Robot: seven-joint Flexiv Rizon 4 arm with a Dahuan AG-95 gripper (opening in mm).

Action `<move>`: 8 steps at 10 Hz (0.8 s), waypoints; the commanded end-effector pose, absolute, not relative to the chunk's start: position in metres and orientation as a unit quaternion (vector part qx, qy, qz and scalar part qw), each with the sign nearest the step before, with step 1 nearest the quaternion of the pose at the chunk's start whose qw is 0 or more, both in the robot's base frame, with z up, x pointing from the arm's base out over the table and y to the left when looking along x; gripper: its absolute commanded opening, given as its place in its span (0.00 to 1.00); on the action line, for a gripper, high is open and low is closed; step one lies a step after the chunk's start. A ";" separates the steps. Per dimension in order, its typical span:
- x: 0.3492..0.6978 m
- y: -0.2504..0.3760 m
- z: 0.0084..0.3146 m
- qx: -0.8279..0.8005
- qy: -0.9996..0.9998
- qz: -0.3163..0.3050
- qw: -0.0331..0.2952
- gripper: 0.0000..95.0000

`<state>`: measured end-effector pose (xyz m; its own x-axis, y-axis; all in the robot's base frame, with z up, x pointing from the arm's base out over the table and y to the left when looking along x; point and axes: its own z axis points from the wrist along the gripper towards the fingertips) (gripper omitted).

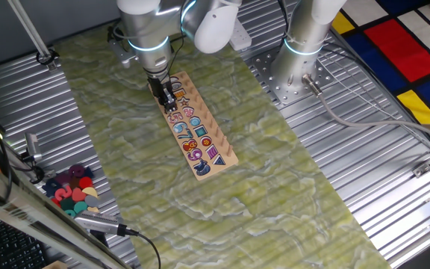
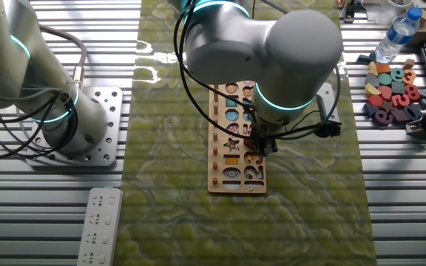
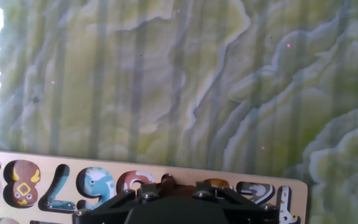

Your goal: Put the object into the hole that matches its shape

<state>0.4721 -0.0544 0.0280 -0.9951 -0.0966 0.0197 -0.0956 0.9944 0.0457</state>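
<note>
Green mat [image 1: 275,187]: 1 board [image 1: 207,146], 1 pincer [image 1: 168,99].

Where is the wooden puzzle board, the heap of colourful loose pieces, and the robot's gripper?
Wooden puzzle board [image 1: 200,134]: one fixed view, its middle rows of shapes.
Heap of colourful loose pieces [image 2: 392,90]: the other fixed view, middle of the pile.
Gripper [image 1: 167,99]: one fixed view, fingertips above the board's far end.

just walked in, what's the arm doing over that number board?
The gripper is down at one end of the wooden puzzle board, which lies on the green mat. In the hand view a small dark red-brown piece shows at the fingers, right at the number row. Whether it is seated, or the fingers are closed, is hidden. Spare pieces sit off the mat.
</note>
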 end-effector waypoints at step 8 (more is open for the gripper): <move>0.472 -0.055 0.027 0.052 -0.998 -0.035 0.022 0.00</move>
<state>0.4727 -0.0548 0.0272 -0.9939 -0.1040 0.0373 -0.1012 0.9924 0.0697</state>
